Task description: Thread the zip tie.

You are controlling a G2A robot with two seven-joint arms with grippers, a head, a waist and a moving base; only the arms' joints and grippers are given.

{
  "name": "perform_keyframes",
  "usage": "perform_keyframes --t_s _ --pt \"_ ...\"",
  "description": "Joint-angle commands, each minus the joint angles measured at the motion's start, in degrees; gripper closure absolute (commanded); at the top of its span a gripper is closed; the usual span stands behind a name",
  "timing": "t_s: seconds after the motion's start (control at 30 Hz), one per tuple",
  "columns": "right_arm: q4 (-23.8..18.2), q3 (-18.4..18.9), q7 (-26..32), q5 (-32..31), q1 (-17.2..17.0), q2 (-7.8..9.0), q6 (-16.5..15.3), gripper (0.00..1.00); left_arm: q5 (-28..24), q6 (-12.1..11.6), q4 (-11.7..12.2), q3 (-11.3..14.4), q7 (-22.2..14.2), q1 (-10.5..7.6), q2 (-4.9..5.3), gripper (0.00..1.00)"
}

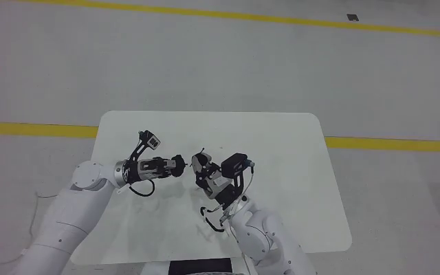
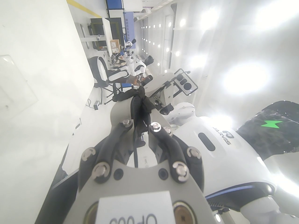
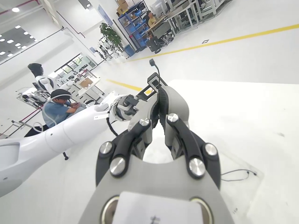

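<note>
Table (image 1: 289, 137): white, rounded corners. The two arms meet over its middle, tips close together but apart in the top view.

Right gripper (image 3: 160, 103): fingers pinched tight together, clamped on the zip tie (image 3: 158, 75). The black strap rises out of the fingertips and curves slightly. Its small square head is at the free end, clear of the table. In the top view the right gripper (image 1: 198, 163) has a short black stub of the tie (image 1: 202, 152) poking out beside it.

Left gripper (image 2: 139, 99): fingers drawn narrow, pads closed together. A thin black strip (image 2: 135, 145) runs between them back toward the palm. It looks to be the same zip tie, though the dark pads make the grip point hard to make out. In the top view the left gripper (image 1: 180, 165) points across at the right one, level with it.

Labels: a white sticker (image 2: 135, 208) sits on the left wrist mount with dark characters cut off at the edge. A similar white sticker (image 3: 158, 211) is on the right wrist mount, its print also cropped. A small white tag (image 3: 99, 117) hangs on the left forearm, too small to make out.

Surroundings: yellow floor line (image 1: 206, 12) beyond the table.
</note>
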Motion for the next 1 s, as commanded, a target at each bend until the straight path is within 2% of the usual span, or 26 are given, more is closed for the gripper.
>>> perform_keyframes --t_s 0.0,0.43,0.97 --pt "-0.2 -0.3 0.1 -0.6 0.0 -0.03 0.9 1.0 0.0 0.0 0.0 0.0 0.0 0.0 0.0 1.0" --pt "-0.8 -2.2 -1.2 -2.6 -0.4 -0.23 4.8 1.0 0.0 0.0 0.0 0.0 0.0 0.0 0.0 1.0" --pt "-1.0 -2.4 -1.4 -3.5 -0.6 -0.17 5.2 1.0 0.0 0.0 0.0 0.0 0.0 0.0 0.0 1.0"
